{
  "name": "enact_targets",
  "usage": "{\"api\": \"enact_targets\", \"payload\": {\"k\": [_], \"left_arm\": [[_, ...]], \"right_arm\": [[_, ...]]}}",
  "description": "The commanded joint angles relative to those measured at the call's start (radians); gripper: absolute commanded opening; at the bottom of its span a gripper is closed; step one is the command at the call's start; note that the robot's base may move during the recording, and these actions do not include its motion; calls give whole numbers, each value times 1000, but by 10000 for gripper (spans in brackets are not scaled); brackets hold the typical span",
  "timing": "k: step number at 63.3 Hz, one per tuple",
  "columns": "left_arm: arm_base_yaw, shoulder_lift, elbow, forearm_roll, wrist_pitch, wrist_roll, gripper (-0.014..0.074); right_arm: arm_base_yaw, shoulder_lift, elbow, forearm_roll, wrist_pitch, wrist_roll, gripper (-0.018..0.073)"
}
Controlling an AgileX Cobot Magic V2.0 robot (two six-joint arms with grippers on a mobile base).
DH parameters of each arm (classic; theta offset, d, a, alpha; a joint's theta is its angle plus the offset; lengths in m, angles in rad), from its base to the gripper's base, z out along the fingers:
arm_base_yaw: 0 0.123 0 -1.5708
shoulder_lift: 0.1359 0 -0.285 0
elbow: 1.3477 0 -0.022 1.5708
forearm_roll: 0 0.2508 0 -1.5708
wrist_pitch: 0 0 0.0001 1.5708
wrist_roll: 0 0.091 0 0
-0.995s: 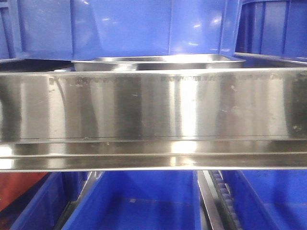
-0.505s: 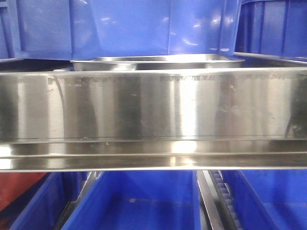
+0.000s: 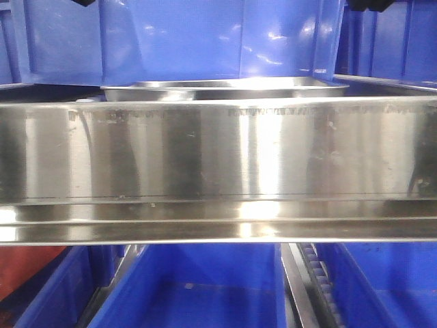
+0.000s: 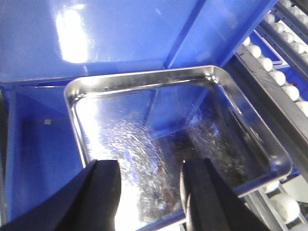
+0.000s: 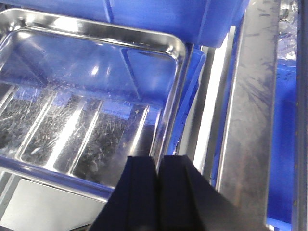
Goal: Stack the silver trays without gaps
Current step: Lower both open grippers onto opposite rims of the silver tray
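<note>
Silver tray (image 4: 144,120) below parted left gripper (image 4: 150,192); right gripper (image 5: 158,175) closed

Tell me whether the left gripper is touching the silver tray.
Cannot tell. In the left wrist view the open left gripper overlaps the near rim of the silver tray, but the camera looks down along the fingers, so neither gap nor contact shows.

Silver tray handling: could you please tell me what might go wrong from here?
1. The left tool hangs open over the near edge of the silver tray; its shiny flared rim could slip from a pinch.
2. The right tool is shut near a tray rim and might nudge it askew.
3. The shelf rail hides most of the front view, so gaps may go unnoticed.
</note>
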Motion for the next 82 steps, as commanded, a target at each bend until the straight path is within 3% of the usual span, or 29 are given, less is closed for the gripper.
{"api": "enact_targets", "payload": {"k": [1, 25, 30, 38, 41, 69, 82], "left_arm": [[1, 1, -9, -8, -19, -20, 236], [1, 9, -9, -11, -13, -36, 236], [1, 9, -9, -9, -11, -36, 236], [1, 9, -9, 32, -2, -36, 236], [1, 9, -9, 54, 2, -36, 236], [82, 9, -9, 22, 106, -60, 239], [82, 9, -9, 22, 107, -59, 389]], "right_arm": [[0, 0, -10, -9, -9, -1, -64], [0, 0, -10, -4, -48, -1, -43], [0, 0, -10, -1, -57, -1, 75], [0, 2, -10, 22, -55, 15, 346], [0, 3, -10, 37, -51, 34, 385], [0, 43, -10, 65, 11, 68, 351], [0, 48, -10, 78, -30, 68, 351]]}}
